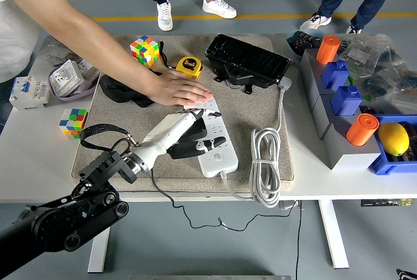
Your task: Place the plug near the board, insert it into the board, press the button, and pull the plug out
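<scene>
A white table [39, 163] carried a tan mat [260, 104] at the centre of the frame. On the mat lay one white board [218, 156], a long power strip whose long axis ran from upper left to lower right, with its coiled white cable [266, 166] just to the right.

One robot hand was in view: the left hand [186, 130] reached in from the lower left and lay over the middle of the board. Its fingers were curled around one black plug [202, 142], which sat on the board's top face, directly beneath the hand. The plug's long axis ran roughly left to right across the strip. Whether its pins were seated in a socket could not be told. A thin black cord [195, 218] trailed off the table's near edge.

One person's hand [182, 90] lay flat on the board's upper-left end, just above the robot hand.

Two colour cubes were visible: one [144, 50] at the mat's upper left, one [73, 122] on the table at left. One yellow tape measure [189, 66] and one black case [247, 62] lay along the mat's top.
</scene>
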Tool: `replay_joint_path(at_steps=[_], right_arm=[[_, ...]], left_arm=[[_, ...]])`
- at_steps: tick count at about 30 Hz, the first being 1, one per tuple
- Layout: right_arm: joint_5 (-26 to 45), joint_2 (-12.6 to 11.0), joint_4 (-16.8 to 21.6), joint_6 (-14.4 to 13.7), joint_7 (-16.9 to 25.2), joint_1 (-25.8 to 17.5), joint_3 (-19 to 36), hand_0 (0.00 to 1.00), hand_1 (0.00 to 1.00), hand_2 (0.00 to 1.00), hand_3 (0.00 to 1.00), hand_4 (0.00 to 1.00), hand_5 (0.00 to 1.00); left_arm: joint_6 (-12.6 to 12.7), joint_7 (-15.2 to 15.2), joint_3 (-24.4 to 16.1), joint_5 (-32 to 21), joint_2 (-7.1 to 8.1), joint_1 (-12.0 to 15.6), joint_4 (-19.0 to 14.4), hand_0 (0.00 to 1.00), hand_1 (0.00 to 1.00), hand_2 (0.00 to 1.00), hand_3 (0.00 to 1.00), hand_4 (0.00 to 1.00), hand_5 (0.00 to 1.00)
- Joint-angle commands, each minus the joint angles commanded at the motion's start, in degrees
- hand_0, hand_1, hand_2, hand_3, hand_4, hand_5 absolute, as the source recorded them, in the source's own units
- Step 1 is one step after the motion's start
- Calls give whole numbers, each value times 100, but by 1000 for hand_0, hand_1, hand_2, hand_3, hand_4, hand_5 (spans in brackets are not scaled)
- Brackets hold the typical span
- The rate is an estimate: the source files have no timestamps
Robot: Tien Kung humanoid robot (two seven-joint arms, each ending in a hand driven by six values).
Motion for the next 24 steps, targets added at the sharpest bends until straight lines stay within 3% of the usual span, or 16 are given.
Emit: replay_joint_path(at_steps=[6, 11, 12, 17, 18, 23, 24], right_arm=[[-4, -15, 6, 3, 0, 8, -20, 601, 589, 545, 546, 780, 250], [-13, -23, 1, 0, 1, -5, -20, 601, 589, 545, 546, 780, 250], [-16, -26, 2, 0, 1, -9, -18, 602, 589, 544, 546, 780, 251], [-23, -41, 1, -1, 0, -17, -35, 602, 589, 544, 546, 780, 251], [-24, -41, 1, 0, -2, -18, -39, 602, 589, 544, 546, 779, 252], [-27, -39, 2, 0, -9, -25, -42, 602, 589, 544, 546, 779, 252], [-26, -37, 2, 0, -11, -24, -33, 602, 589, 544, 546, 780, 251]], left_arm=[[-53, 80, -94, -50, 101, 73, -342, 800, 830, 838, 811, 903, 984], [-293, 453, -117, -171, 337, 196, -1112, 800, 830, 838, 811, 903, 984], [-365, 554, -126, -172, 372, 213, -1255, 405, 567, 645, 802, 881, 669], [-961, 1337, -213, -194, 528, 271, -2007, 405, 567, 645, 802, 881, 669], [-1097, 1504, -228, -203, 545, 271, -2122, 202, 361, 445, 791, 823, 288], [-1763, 2237, -264, -292, 562, 221, -2566, 202, 361, 445, 791, 823, 288], [-2010, 2510, -253, -361, 542, 178, -2640, 99, 138, 224, 875, 623, 2]])
